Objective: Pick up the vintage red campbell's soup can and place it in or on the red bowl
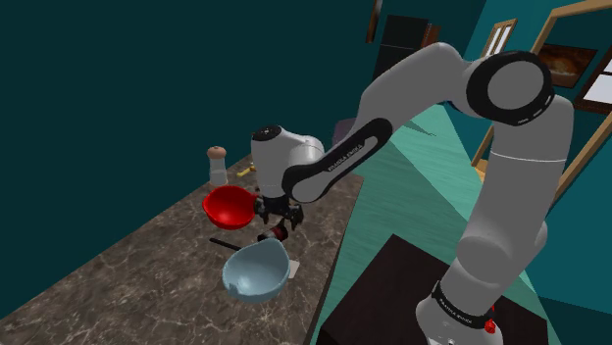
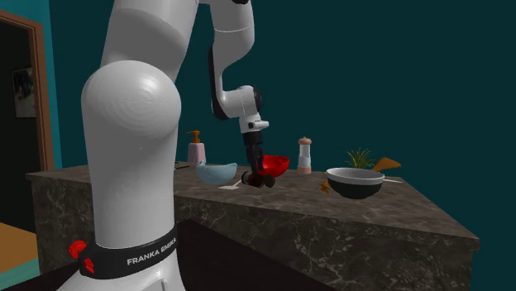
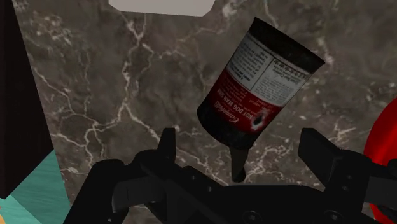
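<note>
The black pincer (image 3: 242,153) stands open, its fingers clear of the cylindrical, dark-rimmed red-and-white labelled soup can (image 3: 257,95) lying on the white-veined brown marble counter (image 3: 114,95). In the shoulder view, the glossy round red bowl (image 1: 228,204) sits at ten o'clock from the pincer and a pale blue bowl (image 1: 255,270) at six.

Shoulder view overlooks the counter (image 1: 118,284) from above, and second exterior view sits low behind the arm (image 2: 132,116).

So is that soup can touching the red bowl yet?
Apart. In the wrist view, bare marbled counter shows between the soup can and the red bowl.
</note>
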`<act>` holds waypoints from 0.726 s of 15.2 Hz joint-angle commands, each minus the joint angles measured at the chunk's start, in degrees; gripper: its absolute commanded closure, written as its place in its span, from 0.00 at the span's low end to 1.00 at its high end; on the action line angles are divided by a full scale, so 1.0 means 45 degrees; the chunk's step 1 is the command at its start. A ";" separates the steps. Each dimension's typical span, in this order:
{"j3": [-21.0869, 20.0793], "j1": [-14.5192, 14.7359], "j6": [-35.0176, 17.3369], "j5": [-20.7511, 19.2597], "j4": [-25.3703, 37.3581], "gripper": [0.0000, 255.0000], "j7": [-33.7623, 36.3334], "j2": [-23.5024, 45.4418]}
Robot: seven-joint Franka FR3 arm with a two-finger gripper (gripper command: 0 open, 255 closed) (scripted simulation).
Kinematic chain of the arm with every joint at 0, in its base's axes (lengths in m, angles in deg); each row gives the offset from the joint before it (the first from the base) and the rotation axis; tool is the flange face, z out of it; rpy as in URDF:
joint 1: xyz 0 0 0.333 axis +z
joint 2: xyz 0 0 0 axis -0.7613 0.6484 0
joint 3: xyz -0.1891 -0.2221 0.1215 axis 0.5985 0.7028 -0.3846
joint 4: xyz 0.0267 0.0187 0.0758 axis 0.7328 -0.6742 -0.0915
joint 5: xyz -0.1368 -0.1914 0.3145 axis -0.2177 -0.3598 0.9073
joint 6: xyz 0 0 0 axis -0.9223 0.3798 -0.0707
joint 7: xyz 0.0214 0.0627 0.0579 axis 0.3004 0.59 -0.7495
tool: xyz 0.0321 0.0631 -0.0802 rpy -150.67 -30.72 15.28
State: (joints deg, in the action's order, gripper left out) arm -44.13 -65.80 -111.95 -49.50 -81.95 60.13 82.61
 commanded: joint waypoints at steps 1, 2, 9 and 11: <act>0.0155 0.0076 -0.0229 -0.0330 -0.0017 0.00 0.0238 0.0317; 0.0226 0.0103 -0.0348 -0.0472 -0.0051 0.00 0.0329 0.0442; 0.0345 0.0149 -0.0534 -0.0699 -0.0098 0.00 0.0473 0.0642; 0.0344 0.0148 -0.0533 -0.0697 -0.0098 0.00 0.0472 0.0640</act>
State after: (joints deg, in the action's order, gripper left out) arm -42.58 -65.14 -114.34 -52.64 -82.39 62.25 85.49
